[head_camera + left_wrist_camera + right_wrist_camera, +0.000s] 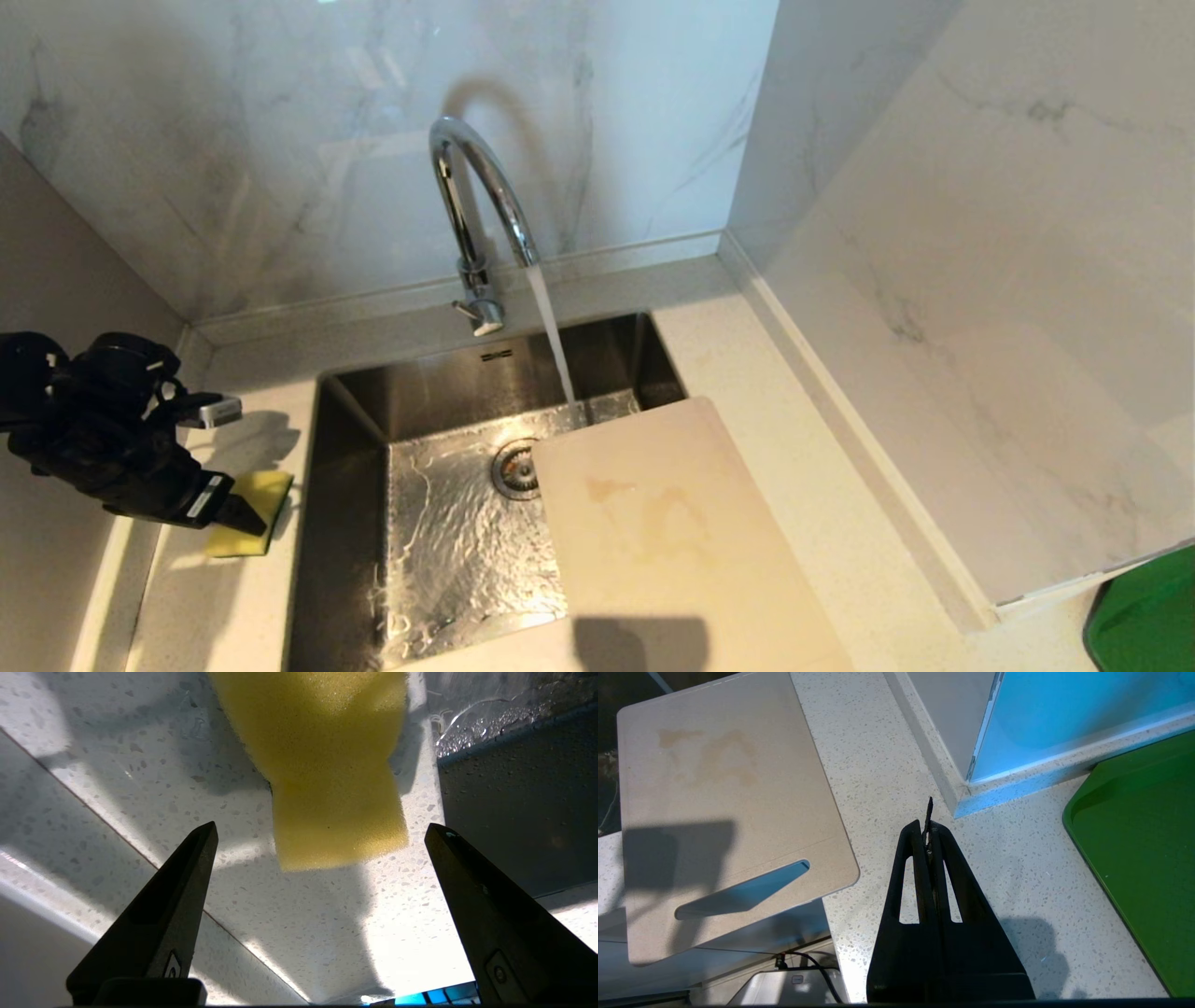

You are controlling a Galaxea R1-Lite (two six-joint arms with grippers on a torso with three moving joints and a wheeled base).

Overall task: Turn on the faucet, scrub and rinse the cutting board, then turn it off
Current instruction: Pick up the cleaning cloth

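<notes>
Water runs unattended from faucet (471,201); left pincer (320,833), spread wide off the sponge (327,765), grasps nothing; stains on cutting board (667,532) may remain.

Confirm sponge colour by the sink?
Yellow sponge; clearest in the left wrist view.

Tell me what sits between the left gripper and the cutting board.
In the head view, the yellow sponge lies on the counter right beside the open left gripper; then comes the wet sink basin, then the cutting board.
</notes>
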